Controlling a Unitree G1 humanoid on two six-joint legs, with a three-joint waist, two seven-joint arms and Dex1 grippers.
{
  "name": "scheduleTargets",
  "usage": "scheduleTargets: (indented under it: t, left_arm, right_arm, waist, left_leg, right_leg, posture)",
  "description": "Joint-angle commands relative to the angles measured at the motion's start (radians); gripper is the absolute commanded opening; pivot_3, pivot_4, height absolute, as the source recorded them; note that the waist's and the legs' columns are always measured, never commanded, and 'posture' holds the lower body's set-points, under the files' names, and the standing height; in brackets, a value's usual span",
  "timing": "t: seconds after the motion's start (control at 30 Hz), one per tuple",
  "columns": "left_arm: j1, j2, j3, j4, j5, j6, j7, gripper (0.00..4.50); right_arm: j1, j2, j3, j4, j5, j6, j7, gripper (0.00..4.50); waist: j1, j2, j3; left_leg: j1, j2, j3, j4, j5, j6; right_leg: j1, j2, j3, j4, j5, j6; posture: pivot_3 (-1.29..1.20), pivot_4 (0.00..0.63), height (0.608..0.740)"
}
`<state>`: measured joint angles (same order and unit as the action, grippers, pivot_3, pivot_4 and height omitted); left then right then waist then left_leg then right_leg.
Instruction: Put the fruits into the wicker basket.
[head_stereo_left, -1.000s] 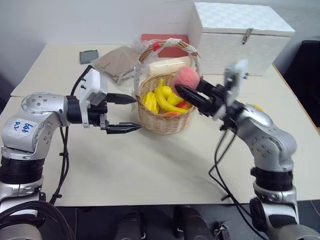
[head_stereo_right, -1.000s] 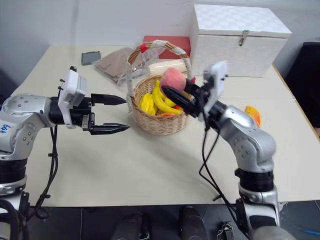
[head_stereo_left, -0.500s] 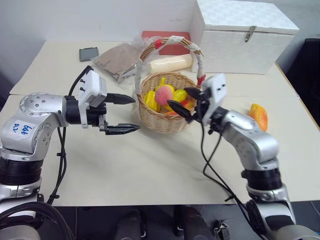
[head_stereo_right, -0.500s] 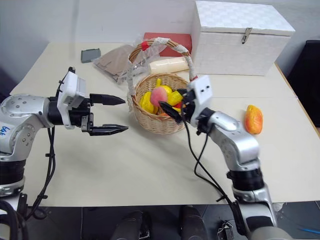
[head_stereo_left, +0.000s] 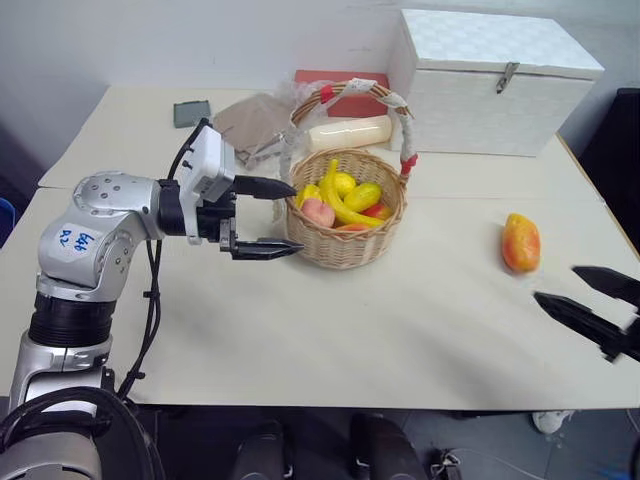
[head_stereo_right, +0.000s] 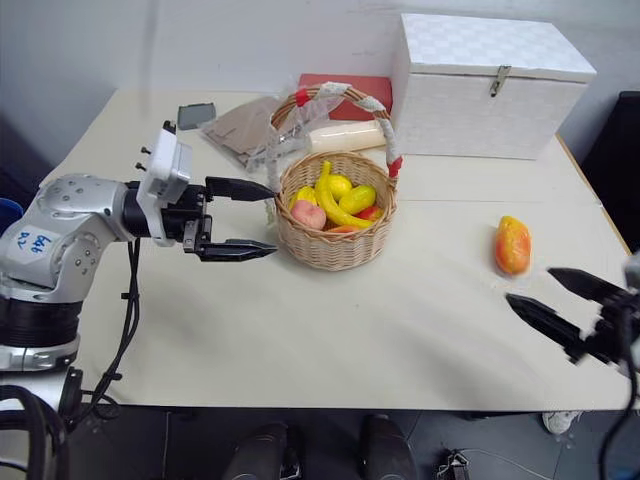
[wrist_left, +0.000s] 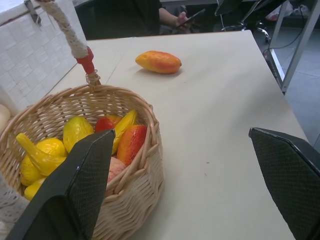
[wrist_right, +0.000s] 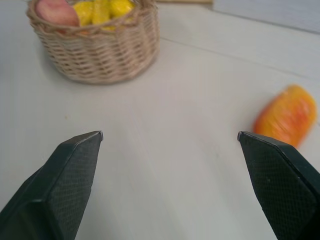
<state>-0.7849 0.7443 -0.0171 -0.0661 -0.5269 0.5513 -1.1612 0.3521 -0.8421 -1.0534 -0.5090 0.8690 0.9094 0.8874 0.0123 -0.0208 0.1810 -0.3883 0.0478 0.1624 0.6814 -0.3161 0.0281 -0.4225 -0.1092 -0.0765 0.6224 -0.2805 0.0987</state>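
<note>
Nearest the bench's (head_stereo_right: 330, 340) front edge, well to the right of the wicker basket (head_stereo_right: 333, 240), the right gripper (head_stereo_right: 548, 298) hangs with its two black fingers (head_stereo_right: 535, 318) spread wide and nothing between them. Just beyond it, also to the right of the basket and well apart from it, one yellow-orange-red mangoe (head_stereo_right: 512, 245) lies alone on the bare bench top. Left of the basket, the left gripper (head_stereo_right: 255, 217) points level toward it, fingers wide apart and empty, their tips just beside the woven wall; whether they touch it cannot be told. Inside the basket the pinkish-red peach (head_stereo_right: 307, 214) sits at the side nearest the left gripper, beside a yellow banana (head_stereo_right: 331, 198) and other yellow fruit, with a second red-orange mangoe (wrist_left: 131, 142) tucked under them against the front wall. Its tall arched handle (head_stereo_right: 345, 94), wrapped in white with red bands, stands upright over the fruit. Behind the basket lies a cream cylindrical roll (head_stereo_right: 347, 136), with crumpled clear wrapping and a brown bag (head_stereo_right: 245, 130) to its left, and a red box (head_stereo_right: 343, 86) farther back. Behind and right of the basket stands a white lidded box (head_stereo_right: 490, 85); far left lies a small dark device (head_stereo_right: 195, 115).
</note>
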Motion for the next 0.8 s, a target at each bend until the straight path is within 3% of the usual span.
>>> scheduleTargets:
  t: [0.03,0.2,0.4,0.5,0.8]
  left_arm:
    - [-0.028,-0.011,0.007,0.001,0.002,-0.026,-0.012,4.50]
    - [-0.001,-0.035,0.017,-0.048,-0.013,-0.005,0.010,4.50]
    - [0.034,-0.043,0.035,-0.118,-0.031,0.033,0.051,4.50]
    - [0.063,-0.036,0.046,-0.164,-0.040,0.053,0.072,4.50]
    - [0.122,0.003,0.096,-0.243,-0.066,0.104,0.128,4.50]
  right_arm:
    - [0.023,-0.025,-0.097,0.042,0.020,-0.006,0.019,4.47]
    - [-0.027,-0.037,0.059,0.052,-0.083,-0.075,-0.060,4.47]
    - [-0.353,0.021,0.399,0.238,-0.316,-0.140,-0.379,4.47]
    - [-0.483,0.063,0.529,0.309,-0.387,-0.137,-0.466,4.47]
    - [-0.754,0.147,0.659,0.647,-0.533,-0.204,-0.618,4.47]
  waist:
    - [-0.003,0.000,0.000]
    - [-0.012,0.000,0.000]
    - [-0.020,0.000,0.000]
    - [-0.019,0.001,0.000]
    - [-0.014,0.001,0.001]
  left_leg:
    - [0.000,0.000,0.000,0.000,0.000,0.000]
    - [0.000,0.000,0.000,0.000,0.000,0.000]
    - [0.000,-0.001,0.001,0.001,0.001,0.000]
    - [-0.001,0.000,0.001,0.001,0.002,-0.001]
    - [-0.003,-0.001,0.002,0.001,0.003,-0.001]
  right_leg:
    - [0.000,0.000,0.000,0.000,0.000,0.000]
    - [0.000,-0.001,0.000,0.000,0.000,0.000]
    - [-0.001,-0.002,0.000,0.003,0.000,0.000]
    - [-0.003,-0.002,0.000,0.004,-0.001,-0.001]
    - [-0.004,-0.002,0.000,0.004,-0.001,-0.001]
  posture:
    - [0.00,0.150,0.740]
    - [0.00,0.150,0.740]
    - [0.00,0.150,0.740]
    - [0.00,0.150,0.740]
    - [0.00,0.150,0.740]
